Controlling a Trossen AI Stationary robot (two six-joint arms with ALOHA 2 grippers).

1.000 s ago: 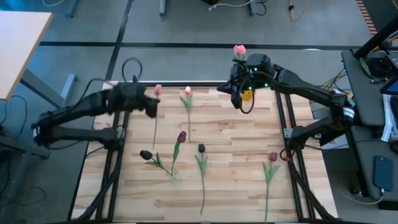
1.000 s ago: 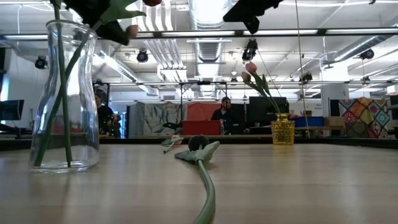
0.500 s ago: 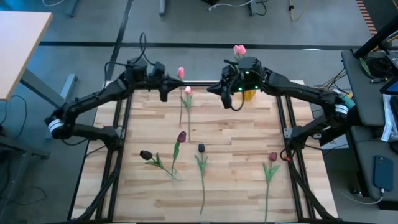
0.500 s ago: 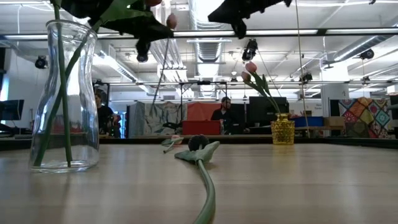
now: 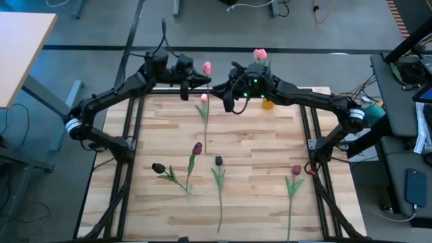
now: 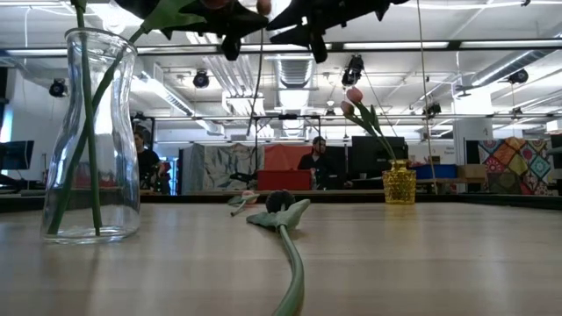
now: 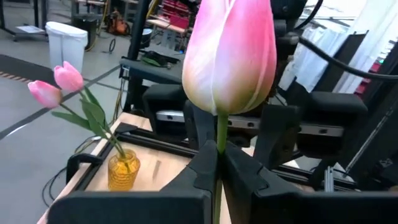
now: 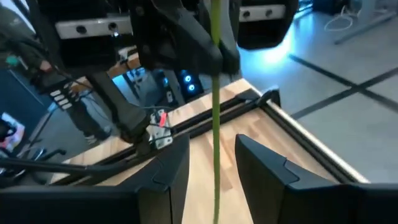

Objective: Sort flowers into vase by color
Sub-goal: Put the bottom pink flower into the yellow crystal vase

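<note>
at the bottom of the high view several tulips lie on the wooden table [image 5: 256, 169]: a dark tulip [image 5: 219, 160] at centre, a maroon tulip [image 5: 196, 148] left of it, another pink tulip [image 5: 204, 98] higher up. at the top centre the left gripper [image 5: 196, 80] is clamped on the stem of a pink tulip [image 5: 207, 67]. facing it, the right gripper [image 5: 226, 84] has its fingers [image 8: 168, 168] apart either side of that stem [image 8: 215, 112]. just right stands a yellow vase [image 5: 268, 103] with pink tulips.
</note>
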